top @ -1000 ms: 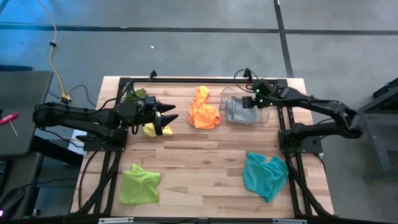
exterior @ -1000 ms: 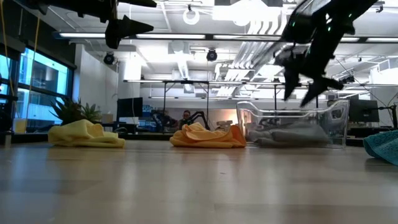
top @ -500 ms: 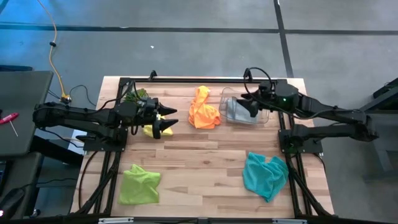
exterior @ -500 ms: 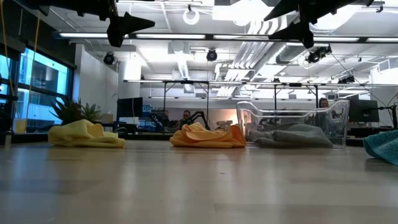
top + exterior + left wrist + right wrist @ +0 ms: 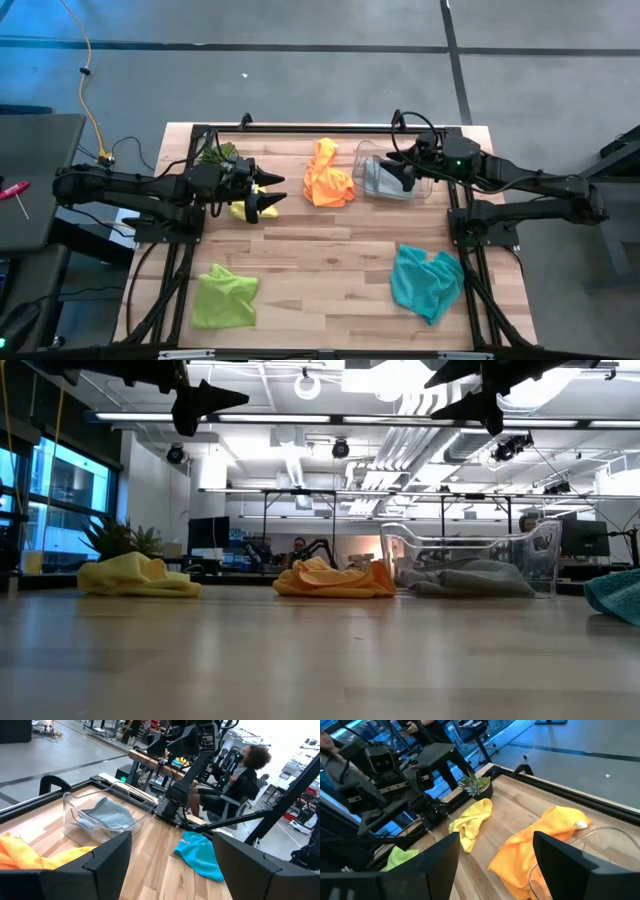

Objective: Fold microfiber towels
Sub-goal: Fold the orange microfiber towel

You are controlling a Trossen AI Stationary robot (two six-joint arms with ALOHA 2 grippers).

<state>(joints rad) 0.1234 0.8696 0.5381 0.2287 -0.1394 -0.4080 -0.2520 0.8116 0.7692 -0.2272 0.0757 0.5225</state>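
Five microfiber towels lie crumpled on the wooden table: yellow [image 5: 240,209] at the far left, orange [image 5: 328,176] at the far middle, lime green [image 5: 225,297] near left, teal [image 5: 426,281] near right. The grey one [image 5: 384,177] lies inside the clear bin [image 5: 421,188]. My left gripper [image 5: 268,190] hangs open high over the yellow towel, pointing about level toward the right. My right gripper [image 5: 399,172] hangs open high above the bin, pointing toward the left. In both wrist views nothing is between the fingers [image 5: 172,865] [image 5: 495,870].
A small green spiky plant [image 5: 215,153] stands at the far left corner, behind the yellow towel. Black frame rails [image 5: 300,129] run along the table's far edge and sides. Bare wood [image 5: 320,260] lies between the towels in the middle. A person sits beyond the table [image 5: 245,770].
My right gripper has risen from just over the bin and tipped from pointing steeply down to nearly level, swinging a little toward the table's near side; it stays open. It has kept still for the last half second. The towels have not moved.
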